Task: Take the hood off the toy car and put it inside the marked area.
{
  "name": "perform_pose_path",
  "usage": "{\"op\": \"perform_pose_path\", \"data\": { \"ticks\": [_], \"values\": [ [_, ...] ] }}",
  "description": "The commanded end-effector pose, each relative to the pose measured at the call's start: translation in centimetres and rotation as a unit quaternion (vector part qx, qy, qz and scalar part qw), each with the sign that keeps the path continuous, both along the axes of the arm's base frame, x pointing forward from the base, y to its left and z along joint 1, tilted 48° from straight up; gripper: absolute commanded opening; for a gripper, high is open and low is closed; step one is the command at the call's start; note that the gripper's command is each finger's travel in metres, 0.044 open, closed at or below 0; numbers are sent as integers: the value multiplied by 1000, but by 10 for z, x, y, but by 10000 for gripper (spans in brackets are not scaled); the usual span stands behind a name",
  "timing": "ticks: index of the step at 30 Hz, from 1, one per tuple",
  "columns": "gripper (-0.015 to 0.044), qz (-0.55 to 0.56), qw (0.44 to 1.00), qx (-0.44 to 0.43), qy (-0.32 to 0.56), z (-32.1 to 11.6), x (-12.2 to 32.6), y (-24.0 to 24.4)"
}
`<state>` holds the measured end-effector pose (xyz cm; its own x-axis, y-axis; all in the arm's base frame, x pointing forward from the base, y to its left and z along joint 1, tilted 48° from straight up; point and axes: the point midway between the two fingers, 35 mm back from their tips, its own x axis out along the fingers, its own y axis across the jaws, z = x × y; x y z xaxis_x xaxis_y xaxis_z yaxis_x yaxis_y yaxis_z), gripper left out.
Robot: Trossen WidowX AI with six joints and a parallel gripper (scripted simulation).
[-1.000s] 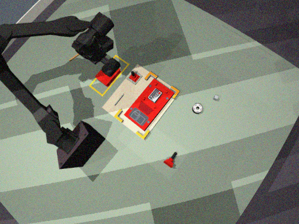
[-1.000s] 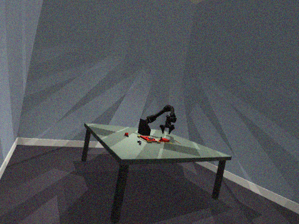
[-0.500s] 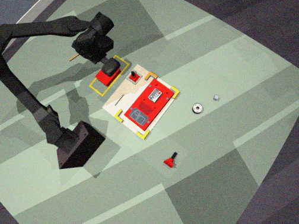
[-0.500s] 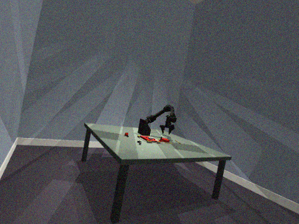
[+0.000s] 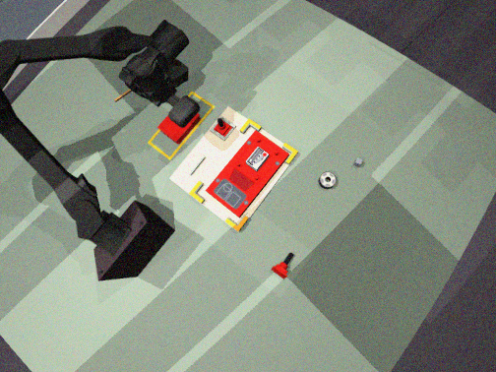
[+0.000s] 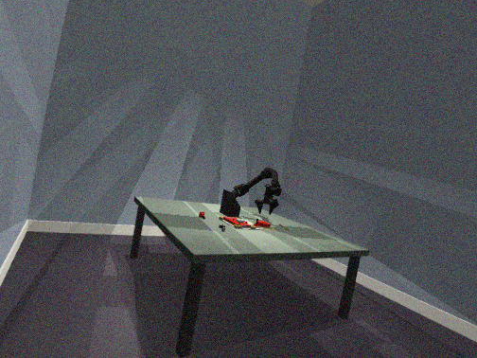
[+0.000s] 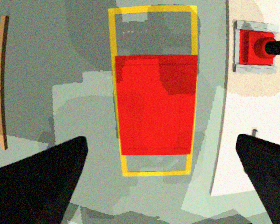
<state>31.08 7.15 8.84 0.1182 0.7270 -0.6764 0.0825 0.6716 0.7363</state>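
The hood, a flat red panel (image 5: 177,130) (image 6: 262,223) (image 7: 156,105), lies on the table within the yellow outline of the marked area (image 5: 158,151) (image 7: 150,9). In the wrist view its long sides run close along the outline's long lines, and its left edge partly covers one. The toy car's red body (image 5: 255,183) (image 6: 234,221) sits on a white board between yellow corner brackets, with a grey-and-white engine part showing. My gripper (image 6: 265,213) (image 7: 163,143) is open and empty above the hood, with a gap beneath the fingertips. In the top view a finger hides part of the hood.
A red block with a black knob (image 5: 222,128) (image 7: 256,47) stands on the white board beside the marked area. A thin orange stick (image 5: 122,95) (image 7: 4,82) lies on the other side. Farther off are a wheel (image 5: 328,179), a small grey cube (image 5: 359,161) and a red piece with a black handle (image 5: 280,269).
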Motion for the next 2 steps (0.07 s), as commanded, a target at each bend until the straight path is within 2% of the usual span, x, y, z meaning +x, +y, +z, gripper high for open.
{"op": "perform_pose_path", "data": {
  "ticks": [1,2],
  "values": [
    [440,0,1000,1,-1,1,0,0],
    [440,0,1000,1,-1,1,0,0]
  ]
}}
